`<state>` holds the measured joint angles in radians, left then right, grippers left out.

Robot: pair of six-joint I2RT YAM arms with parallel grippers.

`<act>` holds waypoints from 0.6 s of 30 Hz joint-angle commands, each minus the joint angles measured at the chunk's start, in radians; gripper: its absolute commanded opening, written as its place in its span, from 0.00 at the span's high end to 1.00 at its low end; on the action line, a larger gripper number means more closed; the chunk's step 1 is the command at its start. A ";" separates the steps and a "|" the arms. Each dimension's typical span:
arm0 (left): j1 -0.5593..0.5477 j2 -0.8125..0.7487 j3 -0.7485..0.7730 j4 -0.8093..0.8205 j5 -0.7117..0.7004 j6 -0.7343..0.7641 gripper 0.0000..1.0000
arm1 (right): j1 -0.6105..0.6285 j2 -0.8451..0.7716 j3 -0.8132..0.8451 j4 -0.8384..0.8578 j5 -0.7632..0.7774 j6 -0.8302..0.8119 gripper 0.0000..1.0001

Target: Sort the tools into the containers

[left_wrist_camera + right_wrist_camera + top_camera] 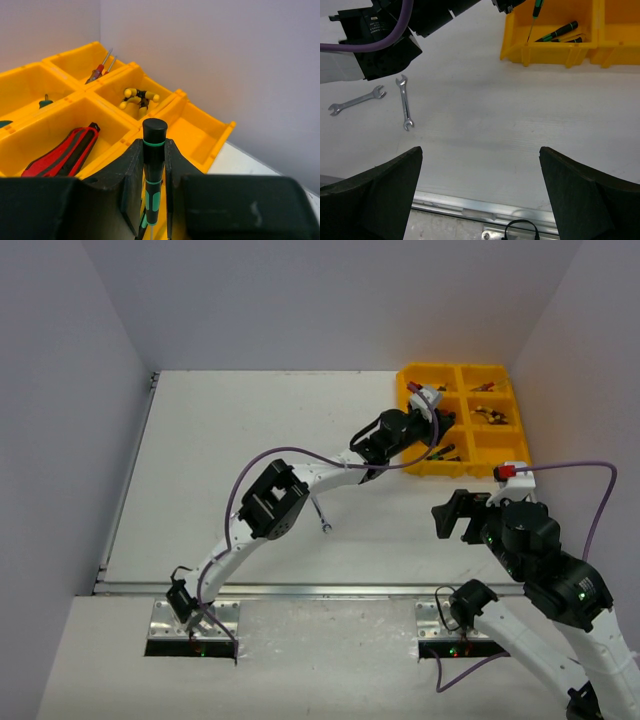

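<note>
**Q:** From above, where are you?

**Me:** My left claw reaches over the left column of the yellow tray, towards its near end. I cannot tell from here what it holds. My right claw hangs over the table, just short of the tray's near edge.

**Q:** And the left wrist view?

**Me:** There my left claw pinches the green-handled screwdriver by its handle. Its long axis runs across my fingers, black cap up. Past it, one tray compartment holds red-and-black cutters, the next yellow-handled pliers, and a farther one red-handled screwdrivers.

**Q:** The right wrist view?

**Me:** My right claw is spread wide, holding nothing. The pinched screwdriver hangs nearly upright, tip down, over the tray's near-left compartment, where other green screwdrivers lie. Two silver wrenches lie on the table, left of the tray and well apart from it. The white print on my left arm is too small to read.
</note>
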<state>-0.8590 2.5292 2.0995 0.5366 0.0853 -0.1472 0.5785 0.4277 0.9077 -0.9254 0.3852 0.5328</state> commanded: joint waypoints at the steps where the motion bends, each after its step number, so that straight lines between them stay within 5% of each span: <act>1: 0.000 0.040 0.068 0.038 0.052 0.045 0.94 | 0.000 0.008 0.029 0.011 0.009 -0.008 0.01; 6: -0.008 0.083 0.134 -0.082 0.097 0.091 0.73 | 0.001 0.009 0.029 0.011 0.019 -0.017 0.01; 12: -0.009 0.045 0.165 -0.139 0.165 0.097 0.25 | 0.001 0.025 0.046 0.010 0.030 -0.019 0.01; 16: -0.009 -0.097 0.137 -0.181 0.040 0.101 0.05 | 0.000 0.038 0.058 0.010 0.042 -0.011 0.01; 18: -0.008 -0.191 0.113 -0.240 -0.168 0.094 0.00 | 0.001 0.047 0.063 0.017 0.040 -0.013 0.01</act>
<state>-0.8636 2.5841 2.2003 0.3157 0.1553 -0.0585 0.5785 0.4516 0.9286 -0.9283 0.3946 0.5217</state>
